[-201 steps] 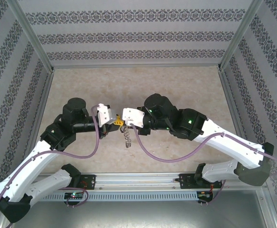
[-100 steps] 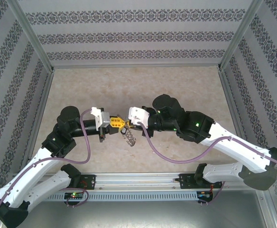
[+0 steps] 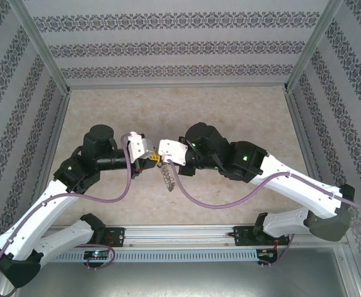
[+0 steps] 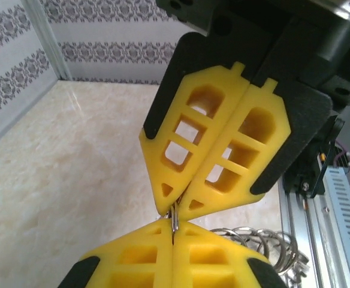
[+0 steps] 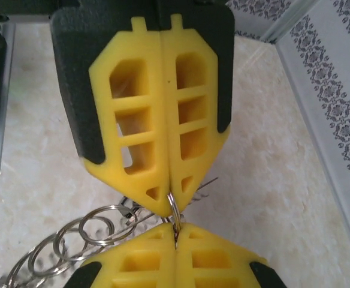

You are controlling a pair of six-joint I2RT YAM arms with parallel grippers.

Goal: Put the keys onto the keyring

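- Keyring (image 3: 165,178): I see its chain hanging toward 6 o'clock from the pinch.
- Left gripper (image 4: 174,205), right gripper (image 5: 170,206): both clamped tip-to-tip on its top loop.

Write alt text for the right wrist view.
Right gripper and left gripper meet tip to tip, both shut on a thin metal ring. A chain of linked silver rings hangs lower left above the beige table.
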